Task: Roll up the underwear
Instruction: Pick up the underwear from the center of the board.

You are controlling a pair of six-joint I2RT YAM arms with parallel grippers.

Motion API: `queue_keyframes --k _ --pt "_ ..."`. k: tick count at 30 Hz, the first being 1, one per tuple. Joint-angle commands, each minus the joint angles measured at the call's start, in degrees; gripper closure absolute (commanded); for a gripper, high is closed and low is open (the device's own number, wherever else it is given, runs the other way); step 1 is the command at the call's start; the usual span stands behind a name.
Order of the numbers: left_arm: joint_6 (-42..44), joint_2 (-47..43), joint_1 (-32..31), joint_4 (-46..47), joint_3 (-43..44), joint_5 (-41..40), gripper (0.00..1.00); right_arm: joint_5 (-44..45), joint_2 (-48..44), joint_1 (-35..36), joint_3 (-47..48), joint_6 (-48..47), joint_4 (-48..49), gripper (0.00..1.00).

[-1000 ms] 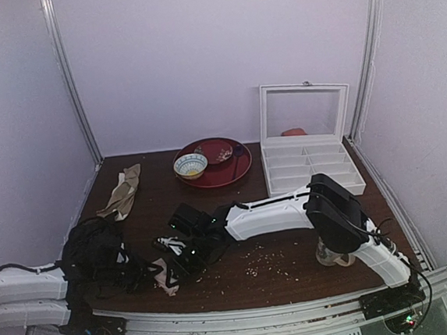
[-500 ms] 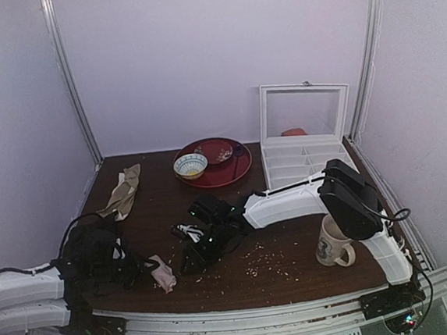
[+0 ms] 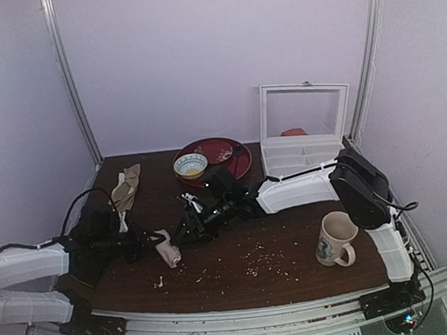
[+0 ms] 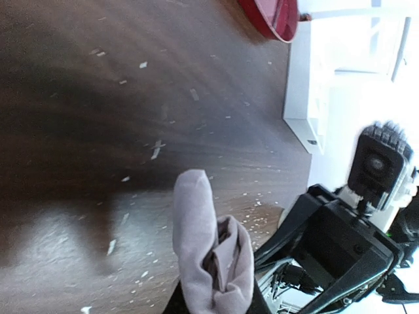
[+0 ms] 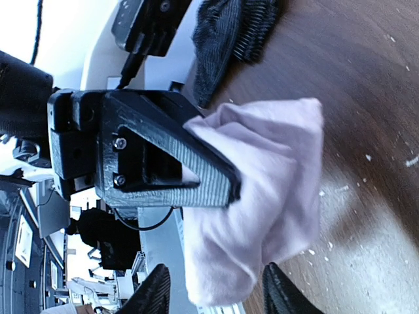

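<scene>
Rolling looks nearly finished: the left gripper (image 3: 153, 241) pinches the pale pink underwear (image 3: 168, 251), a bunched roll low over the left front of the table (image 3: 291, 228), the right gripper (image 3: 188, 224) beside it spread and empty, so the next move probably calls for setting it down without unrolling.

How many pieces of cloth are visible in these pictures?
3: pink underwear in the left tool, beige cloth at back left, black cloth near the left arm. More may be hidden.
</scene>
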Motion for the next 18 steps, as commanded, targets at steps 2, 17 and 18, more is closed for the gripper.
queue_keyframes --k 2,17,18 --pt "4.0 2.7 1.7 5.4 5.9 7.0 1.0 -5.2 0.6 -1.8 -3.4 15.2 20.1 0.53" --pt "7.2 1.8 7.3 4.3 8.4 14.4 1.0 -8.1 4.0 -3.7 -3.2 27.4 35.2 0.44" --pt "7.0 1.9 7.4 4.8 8.4 14.6 1.0 -8.3 4.3 -3.6 -3.3 28.3 36.4 0.44"
